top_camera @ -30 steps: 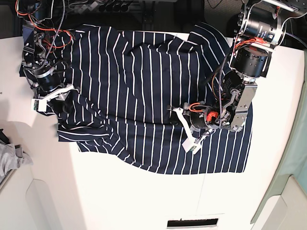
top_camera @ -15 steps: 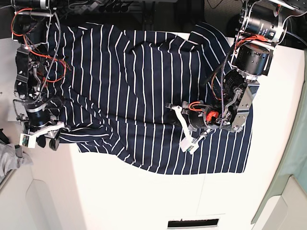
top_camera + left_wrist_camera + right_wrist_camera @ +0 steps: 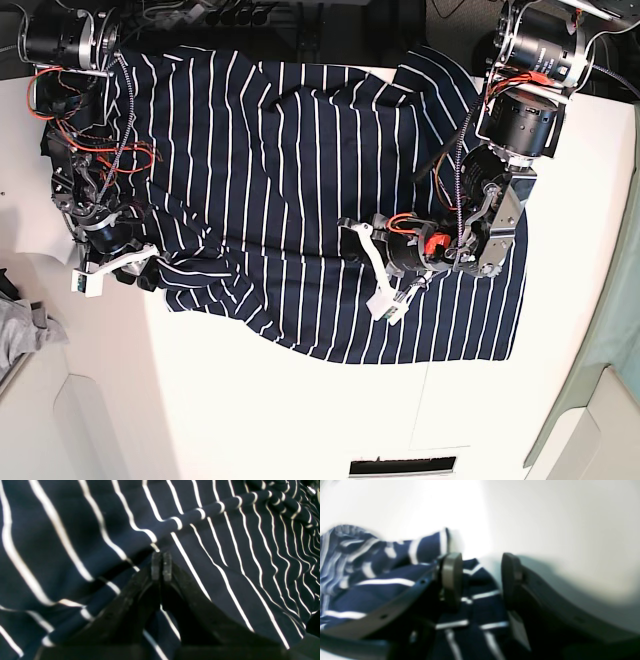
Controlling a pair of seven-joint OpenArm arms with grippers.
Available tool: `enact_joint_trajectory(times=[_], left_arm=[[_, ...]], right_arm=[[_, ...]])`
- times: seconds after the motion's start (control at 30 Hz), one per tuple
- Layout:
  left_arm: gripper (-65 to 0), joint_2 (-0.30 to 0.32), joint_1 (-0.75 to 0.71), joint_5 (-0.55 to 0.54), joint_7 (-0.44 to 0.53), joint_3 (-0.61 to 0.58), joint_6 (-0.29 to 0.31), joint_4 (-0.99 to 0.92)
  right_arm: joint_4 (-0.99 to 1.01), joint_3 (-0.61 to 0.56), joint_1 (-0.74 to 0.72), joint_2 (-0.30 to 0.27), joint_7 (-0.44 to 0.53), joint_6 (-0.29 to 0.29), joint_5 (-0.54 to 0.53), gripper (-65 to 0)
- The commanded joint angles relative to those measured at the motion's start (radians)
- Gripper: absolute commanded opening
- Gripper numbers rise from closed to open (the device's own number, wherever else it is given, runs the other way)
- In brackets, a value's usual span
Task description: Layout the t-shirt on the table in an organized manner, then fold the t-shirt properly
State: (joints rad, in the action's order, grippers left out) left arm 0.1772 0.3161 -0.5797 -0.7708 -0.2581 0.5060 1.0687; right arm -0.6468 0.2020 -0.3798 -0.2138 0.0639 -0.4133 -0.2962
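A: Where is the t-shirt (image 3: 300, 190)?

B: Spread over the far half of the table (image 3: 300, 420), stripes running front to back in the base view. Its far edge reaches the table's back edge. The body is mostly flat, but the near hem is uneven, and a fold bunches up at the corner on that view's left.

A: And the left gripper (image 3: 161, 566)?

B: It sits on the shirt on the base view's right, low over the cloth. In its wrist view the two dark fingertips are pressed together with no gap between them. A ridge of fabric runs up from just at the tips, but I cannot tell whether any cloth is pinched between them.

A: The right gripper (image 3: 480, 580)?

B: At the bunched corner on the base view's left, right at the shirt's edge. Its jaws stand apart, and striped fabric shows in the gap between the fingers (image 3: 451, 577). The picture is blurred, so whether the pads touch the cloth I cannot say. Bare white table lies just beyond.

A: Anything else on the table?

B: A small grey cloth (image 3: 25, 330) at the left edge of the base view, apart from the shirt.
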Motion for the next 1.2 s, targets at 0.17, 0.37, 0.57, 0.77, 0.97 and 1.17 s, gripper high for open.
enact_joint_trajectory(times=[0.17,0.37,0.57,0.77,0.97,1.17], left_arm=[[-65.0,0.000,0.024,-0.014,0.017,0.002,0.007,0.016],[-65.0,0.000,0.023,-0.006,0.027,0.002,0.007,0.016],[-65.0,0.000,0.009,0.016,0.030,0.002,0.007,0.016],[-65.0,0.000,-0.019,0.031,0.034,0.002,0.007,0.016],[-65.0,0.000,-0.047,0.031,0.035,0.002,0.007,0.016],[-65.0,0.000,-0.056,0.030,0.035,0.002,0.007,0.016]], right_arm=[[-0.014,0.001,-0.021,0.008,0.014,-0.129,-0.017,-59.2],[-0.027,0.001,-0.022,0.024,0.015,-0.153,-0.018,-65.0],[-0.148,0.002,-0.025,0.020,0.015,-0.153,-0.014,-65.0],[-0.399,0.001,-0.044,0.000,0.003,-0.153,0.035,-65.0],[-0.590,0.001,-0.021,0.001,-0.151,-0.151,-0.011,-65.0],[-0.563,0.002,-0.005,0.000,-0.151,-0.013,0.054,-57.6]])
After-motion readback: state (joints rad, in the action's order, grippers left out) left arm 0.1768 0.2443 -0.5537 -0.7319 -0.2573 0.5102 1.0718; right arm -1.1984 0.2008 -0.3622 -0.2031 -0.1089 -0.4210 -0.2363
